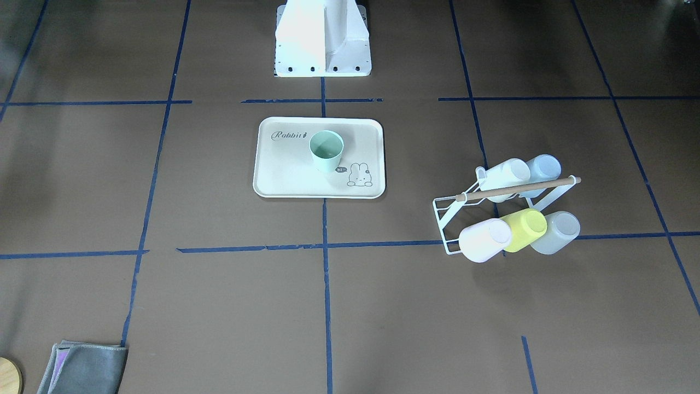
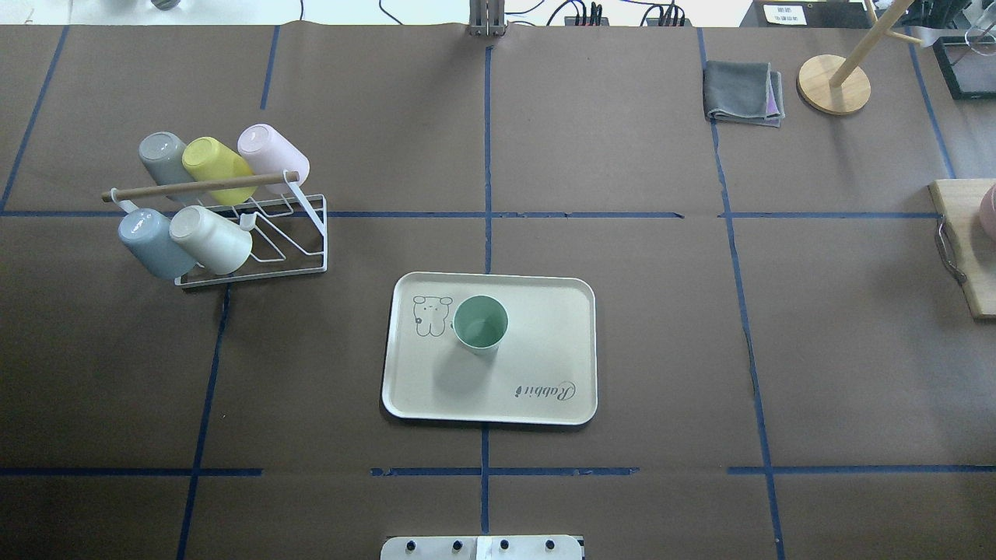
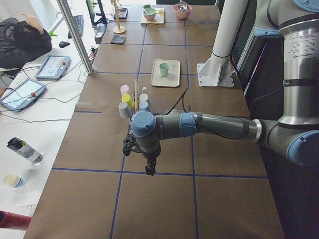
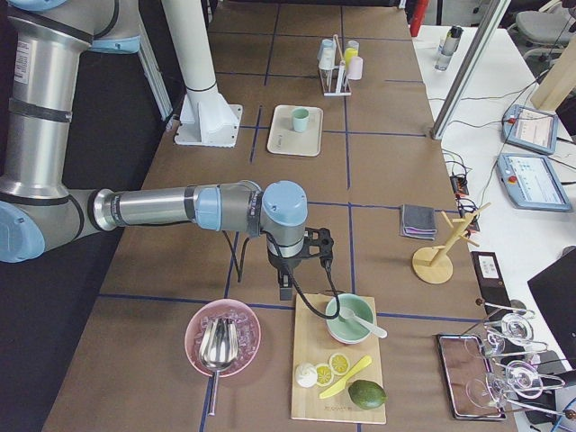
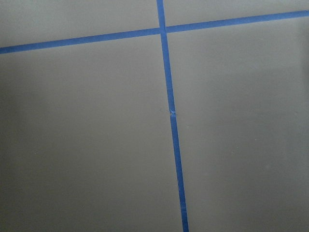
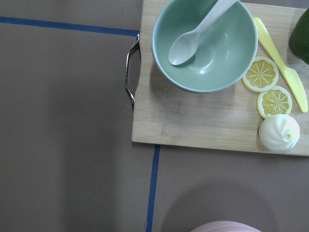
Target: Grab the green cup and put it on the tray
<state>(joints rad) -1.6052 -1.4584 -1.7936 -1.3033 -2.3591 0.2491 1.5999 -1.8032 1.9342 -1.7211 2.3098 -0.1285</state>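
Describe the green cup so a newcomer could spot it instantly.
Find the cream tray at the centre of the table. The green cup stands upright on it beside the rabbit drawing. The table's other cups sit tilted on the white rack.

Mint-green cup (image 2: 480, 324) on a cream tray (image 2: 545, 350); brown table (image 2: 661, 311) gridded with blue tape (image 2: 488, 155).

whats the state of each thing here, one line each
green cup: upright, empty, standing on the tray
tray: flat on the table, holding only the green cup
rack: five cups hung tilted on it
cloth: folded
bowl: upright, spoon inside
left gripper: over bare table, jaws unclear
right gripper: beside the cutting board, jaws unclear
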